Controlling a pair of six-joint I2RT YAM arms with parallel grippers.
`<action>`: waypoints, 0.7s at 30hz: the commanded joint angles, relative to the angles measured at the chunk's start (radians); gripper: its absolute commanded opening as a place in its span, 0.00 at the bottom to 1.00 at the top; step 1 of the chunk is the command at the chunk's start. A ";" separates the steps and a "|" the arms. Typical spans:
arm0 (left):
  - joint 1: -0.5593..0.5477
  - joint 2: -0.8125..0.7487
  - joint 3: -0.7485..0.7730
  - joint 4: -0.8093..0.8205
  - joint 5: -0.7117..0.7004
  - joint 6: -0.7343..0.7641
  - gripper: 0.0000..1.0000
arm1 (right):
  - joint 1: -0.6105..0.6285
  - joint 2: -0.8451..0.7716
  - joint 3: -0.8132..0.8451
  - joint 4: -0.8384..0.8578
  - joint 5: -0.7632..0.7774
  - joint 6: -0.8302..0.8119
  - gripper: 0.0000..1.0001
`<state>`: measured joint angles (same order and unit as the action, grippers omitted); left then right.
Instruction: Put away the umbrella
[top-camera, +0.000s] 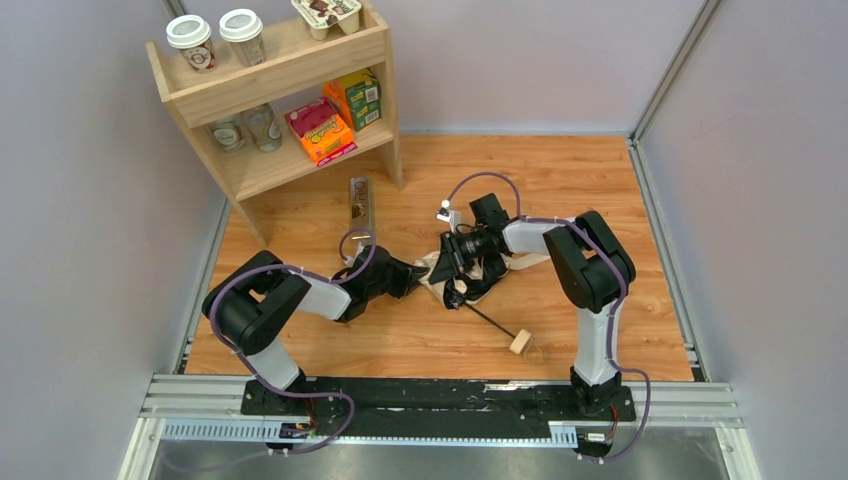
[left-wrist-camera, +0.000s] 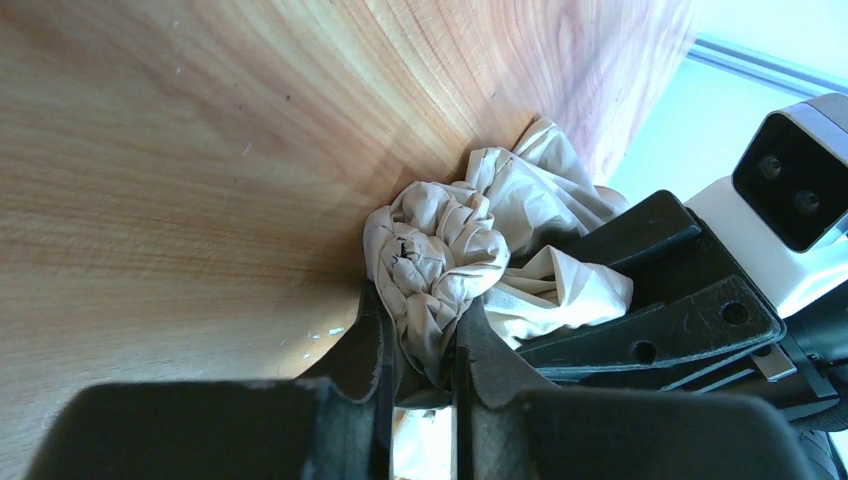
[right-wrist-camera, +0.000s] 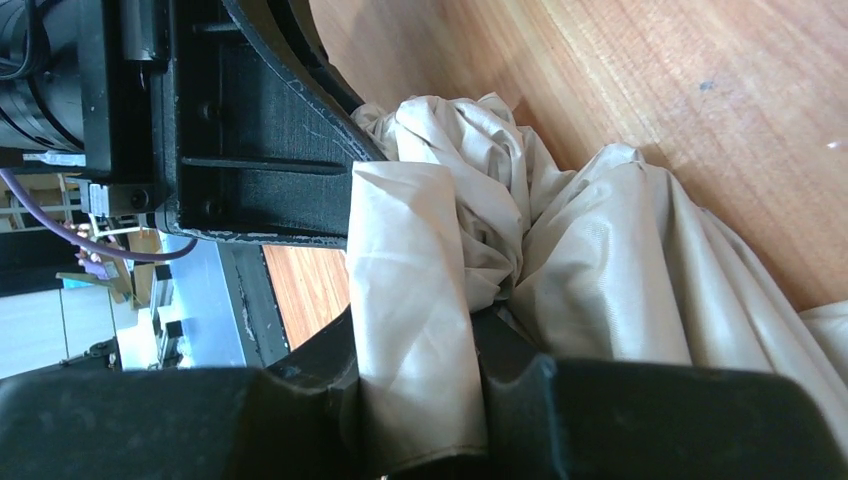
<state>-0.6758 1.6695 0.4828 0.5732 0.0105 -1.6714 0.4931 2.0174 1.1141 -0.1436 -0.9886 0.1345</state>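
The umbrella's crumpled beige canopy (top-camera: 436, 270) lies mid-table between my two arms. Its thin black shaft (top-camera: 490, 320) runs toward the front right and ends in a pale wooden knob handle (top-camera: 520, 343) lying on the table. My left gripper (top-camera: 415, 280) comes in from the left. In the left wrist view the left gripper (left-wrist-camera: 420, 315) is shut on a bunched fold of the umbrella's canopy (left-wrist-camera: 440, 250). My right gripper (top-camera: 455, 262) comes in from the right. In the right wrist view the right gripper (right-wrist-camera: 415, 335) is shut on a flat fold of the umbrella's fabric (right-wrist-camera: 600, 270).
A wooden shelf (top-camera: 290, 160) stands at the back left, with lidded cups (top-camera: 190, 42) on top and colourful boxes (top-camera: 322, 130) on the lower board. A dark flat strip (top-camera: 360, 205) lies on the table by the shelf's foot. Grey walls enclose the table.
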 joint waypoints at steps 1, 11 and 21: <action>-0.016 0.055 -0.053 -0.090 -0.058 0.045 0.04 | 0.033 0.009 -0.031 -0.140 0.042 -0.018 0.01; -0.016 -0.042 -0.075 -0.214 -0.032 0.061 0.00 | 0.035 -0.302 -0.017 -0.330 0.450 0.031 0.69; -0.016 -0.105 -0.062 -0.306 -0.040 0.072 0.00 | 0.166 -0.603 -0.023 -0.357 0.795 0.123 0.77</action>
<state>-0.6888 1.5578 0.4404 0.4698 -0.0013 -1.6657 0.6106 1.4685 1.0931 -0.5076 -0.3477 0.1642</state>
